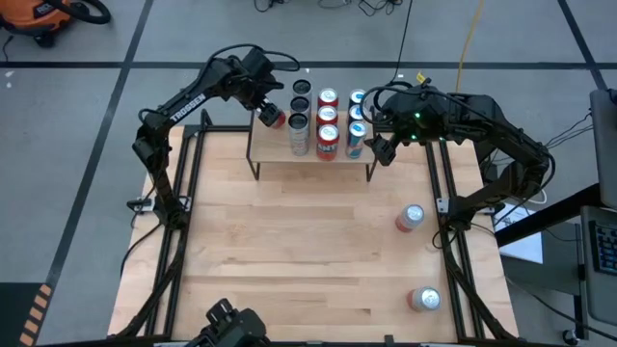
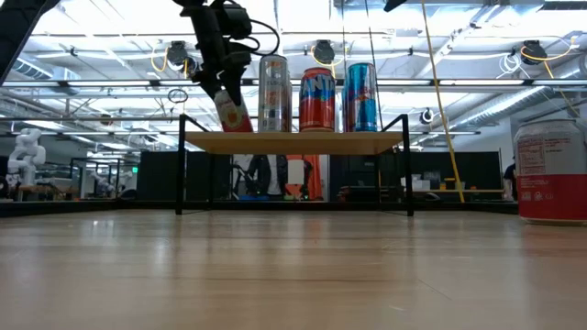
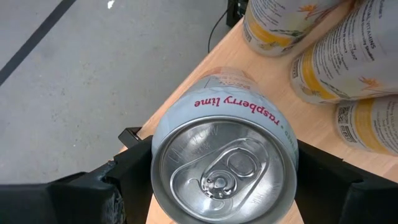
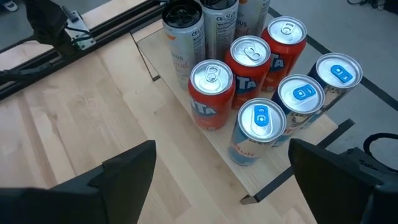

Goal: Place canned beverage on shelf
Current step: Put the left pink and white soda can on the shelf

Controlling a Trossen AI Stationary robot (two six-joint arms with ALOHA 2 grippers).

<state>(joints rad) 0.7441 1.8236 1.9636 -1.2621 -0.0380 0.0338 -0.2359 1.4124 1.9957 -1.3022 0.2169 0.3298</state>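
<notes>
The light wooden tabletop [image 1: 289, 251] stands on a grey floor crossed by dark lines, and behind it runs a wide hall with ceiling lights and dark railings. At the table's far edge sits the shelf [image 1: 275, 154], a pale board on thin black legs. On it stand three rows of cans: tall silver cans [image 4: 186, 31] marked "CELSIUS", red cans [image 4: 211, 93] whose lettering I can only read as "TA", and blue cans [image 4: 258, 130].

The left gripper [image 1: 262, 109] clamps a can [image 3: 224, 155] labelled "raspberry lime", tilted, with its base on the shelf's left end beside the silver cans. The right gripper [image 1: 376, 145] hangs with fingers spread and empty by the shelf's right end, near the blue cans. Two more red-and-silver cans [image 1: 410, 218] stand on the tabletop's right side, well apart from the shelf.
</notes>
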